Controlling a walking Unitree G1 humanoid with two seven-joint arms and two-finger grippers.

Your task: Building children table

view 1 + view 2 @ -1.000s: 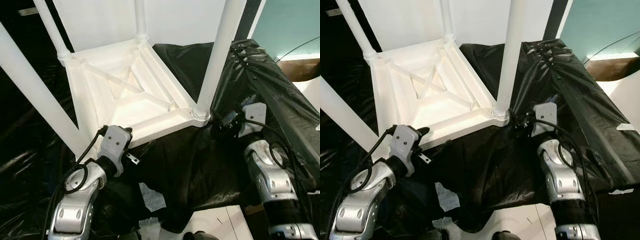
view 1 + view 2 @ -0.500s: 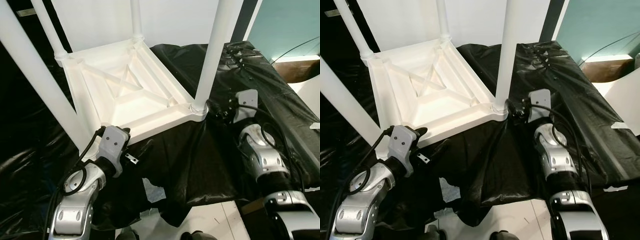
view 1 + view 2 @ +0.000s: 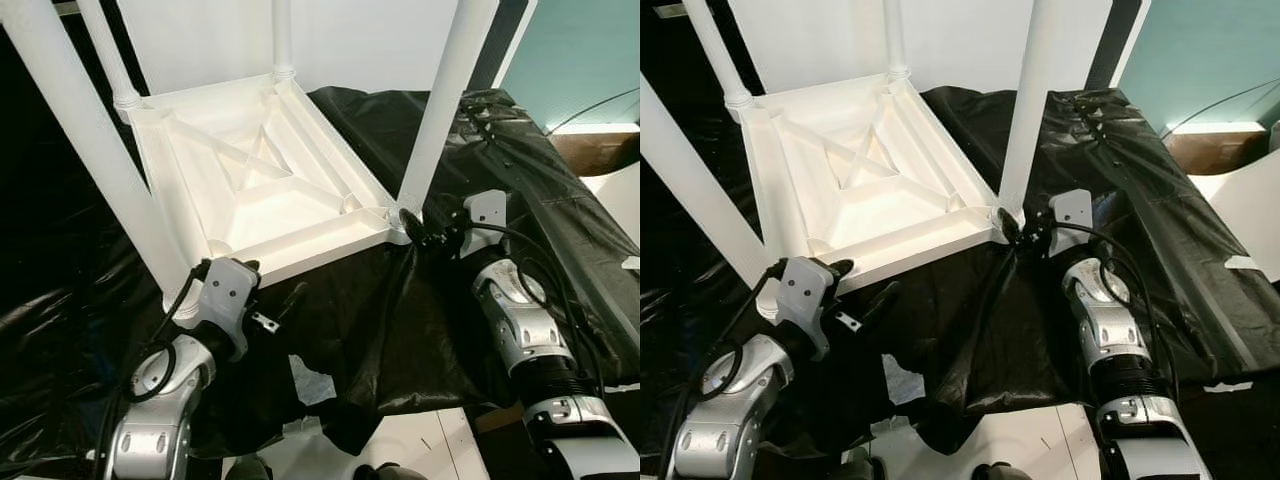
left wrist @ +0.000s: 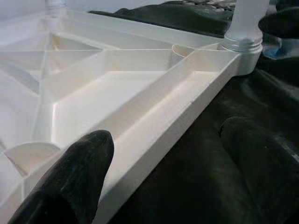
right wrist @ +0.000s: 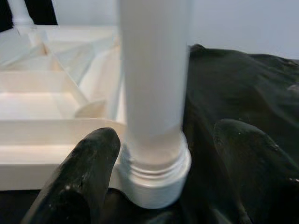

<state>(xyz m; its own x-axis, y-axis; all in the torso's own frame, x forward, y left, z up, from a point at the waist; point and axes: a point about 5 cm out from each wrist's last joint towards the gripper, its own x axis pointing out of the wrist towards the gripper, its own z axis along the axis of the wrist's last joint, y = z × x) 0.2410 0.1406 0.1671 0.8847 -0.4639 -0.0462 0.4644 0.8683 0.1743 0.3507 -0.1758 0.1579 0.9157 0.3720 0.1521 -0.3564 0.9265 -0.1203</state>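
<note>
Straddling the upturned table's (image 3: 270, 190) near edge, the left gripper (image 4: 163, 177) gapes apart. The right gripper (image 5: 159, 186), fingers spread, flanks the near-right corner leg (image 5: 152, 84) on black sheeting (image 3: 400, 320).

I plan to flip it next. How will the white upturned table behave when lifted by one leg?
The table looks like hollow ribbed plastic, so probably light and stiff. Its round leg is smooth, so the right tool straddling its base may slip. The black sheet underneath could let it slide.

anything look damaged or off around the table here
The black plastic sheet under the upturned white table is torn and rumpled at its near edge, showing pale floor. The table itself looks intact.
</note>
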